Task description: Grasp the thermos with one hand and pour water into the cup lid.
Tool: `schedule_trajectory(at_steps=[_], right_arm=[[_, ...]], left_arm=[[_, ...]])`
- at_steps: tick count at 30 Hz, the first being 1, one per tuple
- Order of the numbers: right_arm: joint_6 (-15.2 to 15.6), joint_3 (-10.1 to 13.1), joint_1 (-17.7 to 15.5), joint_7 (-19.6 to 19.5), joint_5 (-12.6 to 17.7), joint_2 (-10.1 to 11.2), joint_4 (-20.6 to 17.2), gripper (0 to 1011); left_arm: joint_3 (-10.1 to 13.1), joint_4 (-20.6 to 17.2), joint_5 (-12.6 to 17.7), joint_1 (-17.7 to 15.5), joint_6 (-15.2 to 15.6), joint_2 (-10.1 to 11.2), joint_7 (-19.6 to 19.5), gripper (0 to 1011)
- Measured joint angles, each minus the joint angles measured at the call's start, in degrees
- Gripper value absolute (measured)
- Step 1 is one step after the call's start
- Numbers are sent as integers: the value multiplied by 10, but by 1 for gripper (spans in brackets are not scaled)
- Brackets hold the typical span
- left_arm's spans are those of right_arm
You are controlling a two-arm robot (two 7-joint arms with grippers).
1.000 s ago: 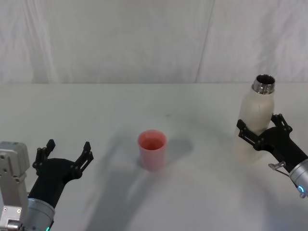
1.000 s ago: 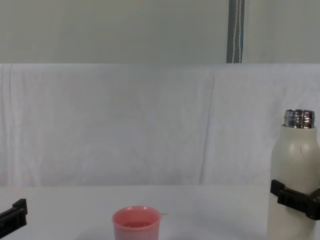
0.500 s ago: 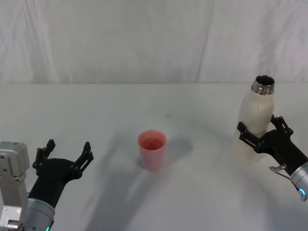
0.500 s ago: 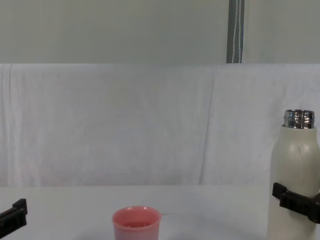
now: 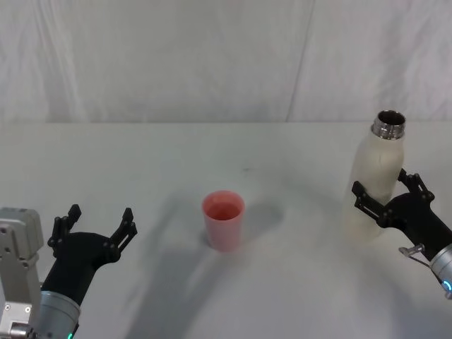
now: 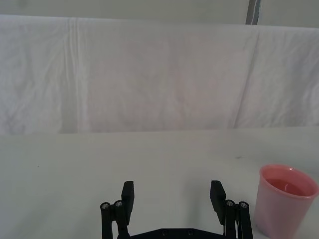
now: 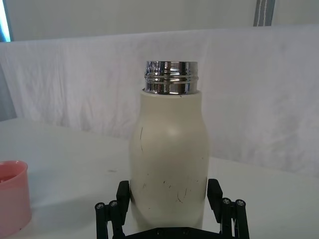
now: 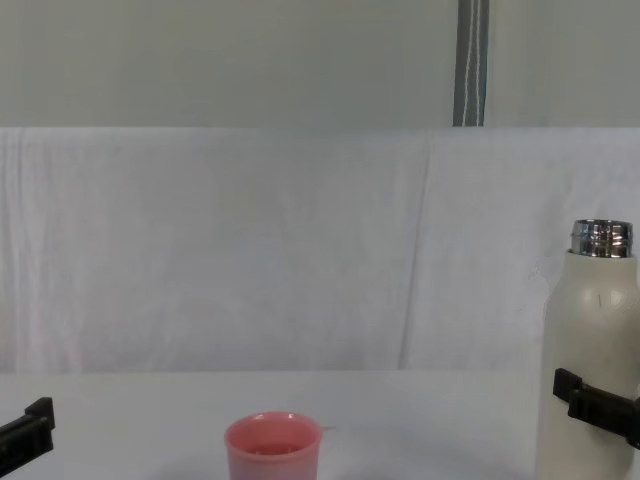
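- The right gripper (image 5: 385,196) brackets the upright thermos (image 5: 374,180) low down, fingers spread, grip not clearly closed.
- The left gripper (image 5: 97,222) rests spread apart, well left of the pink cup lid (image 5: 224,219).

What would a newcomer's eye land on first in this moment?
Probably the tall cream thermos, standing upright on the robot's right with its chrome neck uncapped, the right gripper straddling its lower body with fingers open on either side. Next, the pink cup lid, upright at the table's middle. The left gripper rests open at the near left.
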Motion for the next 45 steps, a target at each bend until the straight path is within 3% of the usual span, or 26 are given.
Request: schedule_trajectory(at_steps=[31, 45], right_arm=[[12, 8, -35, -6, 4, 9, -38, 1000], [28, 15, -66, -11, 9, 21, -79, 1000]], left_arm=[[0, 0, 0, 0, 0, 0, 0, 1001], [0, 0, 0, 0, 0, 0, 0, 1001]])
